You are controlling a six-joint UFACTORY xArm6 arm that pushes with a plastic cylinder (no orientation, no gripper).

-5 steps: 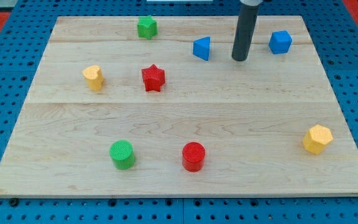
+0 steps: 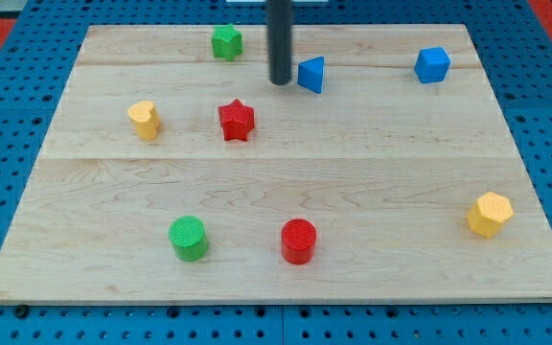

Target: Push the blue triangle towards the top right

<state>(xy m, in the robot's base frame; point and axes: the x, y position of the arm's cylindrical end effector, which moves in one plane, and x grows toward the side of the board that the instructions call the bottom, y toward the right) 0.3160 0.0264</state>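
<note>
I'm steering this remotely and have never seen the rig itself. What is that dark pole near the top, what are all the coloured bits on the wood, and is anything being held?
The dark pole is my arm's only tool: a plain rod with no gripper, so nothing is ever held. My tip slides over the wooden board and shoves blocks along.

There is one camera, looking down at the board from in front; where it is mounted is not on record.

My tip stands just to the view's left of the blue triangle, the block to be pushed towards the top right. I cannot tell whether they touch.

Other blocks: a blue cube at the top right, a green star at the top, a red star, a yellow heart on the left, a green cylinder and red cylinder near the bottom, and a yellow hexagon at the right.
</note>
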